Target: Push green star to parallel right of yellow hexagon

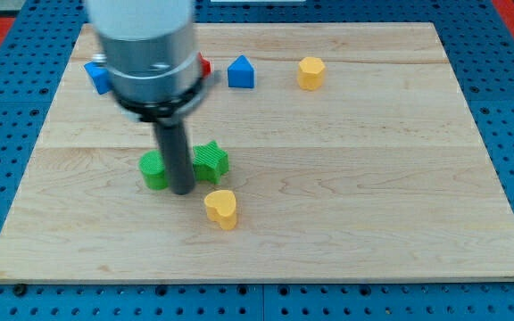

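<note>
The green star (211,161) lies on the wooden board (346,178) left of centre. My tip (184,190) rests on the board just left of the star, between it and a green round block (154,169). The yellow hexagon (310,72) sits near the view's top, right of centre, far up and right of the star. The arm's grey body hides part of the board's top left.
A yellow heart block (222,209) lies just below the star. A blue block (241,72) with a pointed top sits left of the hexagon. Another blue block (97,77) and a red block (204,65) are partly hidden behind the arm at the top left.
</note>
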